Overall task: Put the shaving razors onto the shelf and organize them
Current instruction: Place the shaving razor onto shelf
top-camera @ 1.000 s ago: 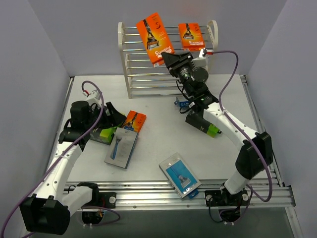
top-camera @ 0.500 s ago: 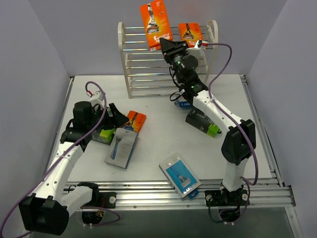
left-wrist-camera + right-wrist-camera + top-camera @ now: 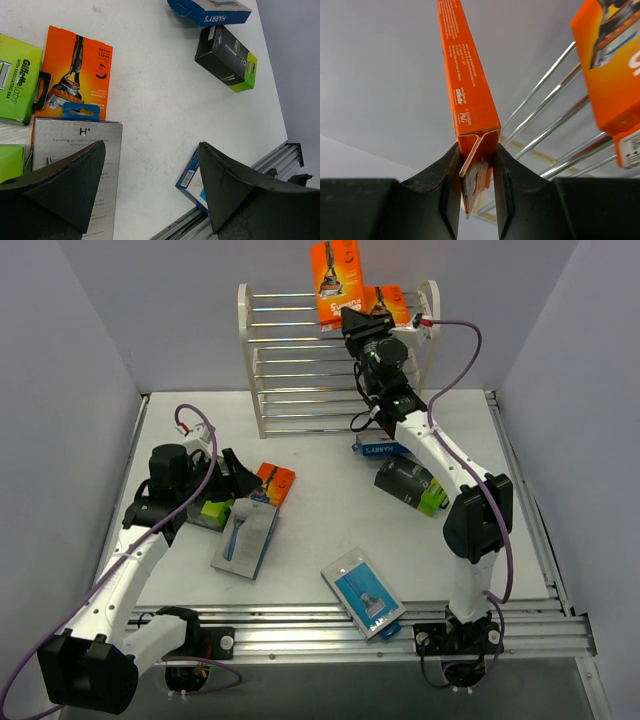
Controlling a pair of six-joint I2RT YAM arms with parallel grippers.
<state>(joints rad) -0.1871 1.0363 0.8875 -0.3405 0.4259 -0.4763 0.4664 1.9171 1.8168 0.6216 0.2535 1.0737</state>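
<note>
RIGHT: right gripper (image 3: 476,165) clamped on the bottom edge of flat orange cardboard razor card (image 3: 335,280), upright over white-framed metal-rod shelf (image 3: 243,310) top tier, likely to join second orange card (image 3: 398,300) at its right end | LEFT: left gripper (image 3: 151,145) spread wide, empty, above grey flat razor pack (image 3: 75,165) near table left edge

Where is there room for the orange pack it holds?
The top tier of the shelf is bare left of the orange pack lying there. The table is open between the grey pack, the blue pack and the black box. It is crowded near the left gripper.
</note>
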